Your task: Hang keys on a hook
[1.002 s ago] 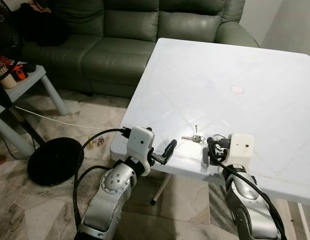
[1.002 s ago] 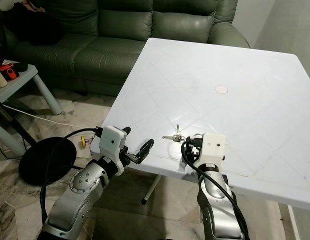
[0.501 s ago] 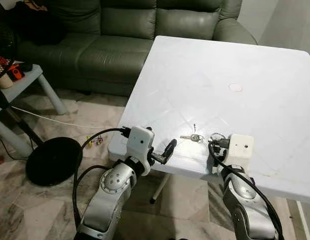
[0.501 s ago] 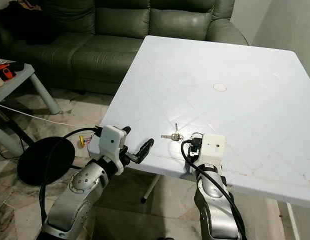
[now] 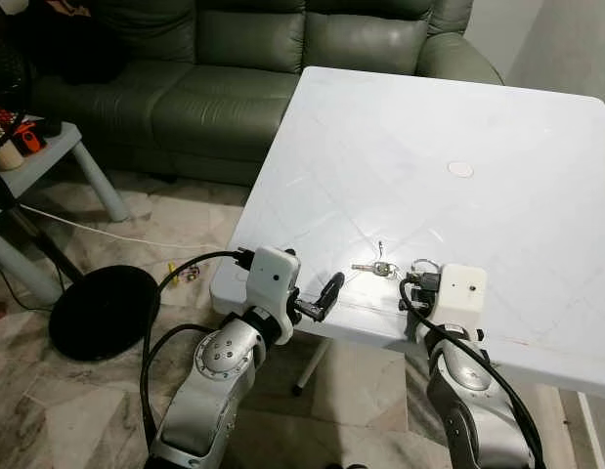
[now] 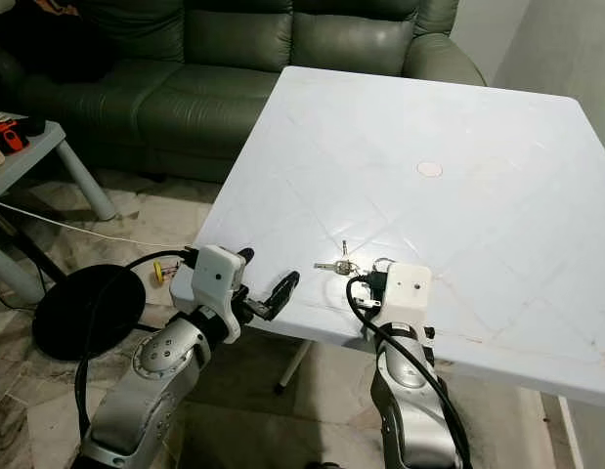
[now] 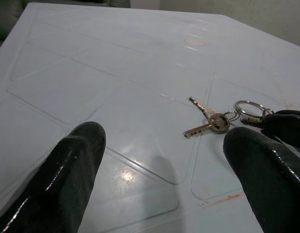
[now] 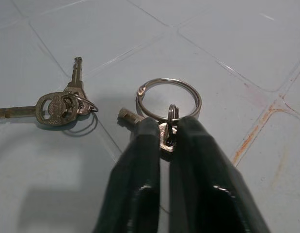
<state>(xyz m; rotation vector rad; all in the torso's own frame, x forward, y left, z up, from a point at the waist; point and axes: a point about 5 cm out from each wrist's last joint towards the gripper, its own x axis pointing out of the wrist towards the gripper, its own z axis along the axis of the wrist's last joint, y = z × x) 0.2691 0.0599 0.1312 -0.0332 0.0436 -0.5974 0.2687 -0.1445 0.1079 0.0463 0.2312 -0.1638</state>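
Keys pinched by the right tool near the front edge of the white table.

The right tool [image 8: 164, 141] was seen pressed together on a small key hanging from the large key ring [image 8: 170, 99], which lay flat on the white table [image 5: 410, 127]. Just beside the ring, two more keys [image 8: 60, 104] were linked on a smaller ring and rested on the table surface, untouched by the fingers [image 8: 140, 160]. The whole bunch of keys [image 5: 378, 268] was placed close to the table's near edge, between the two arms. The left tool [image 5: 329, 294] was held spread wide at that edge, apart from the keys and gripping nothing. A green sofa [image 5: 234, 59] was visible behind the table, and a black round fan base [image 5: 102, 313] on the tiled floor [image 5: 48, 410].
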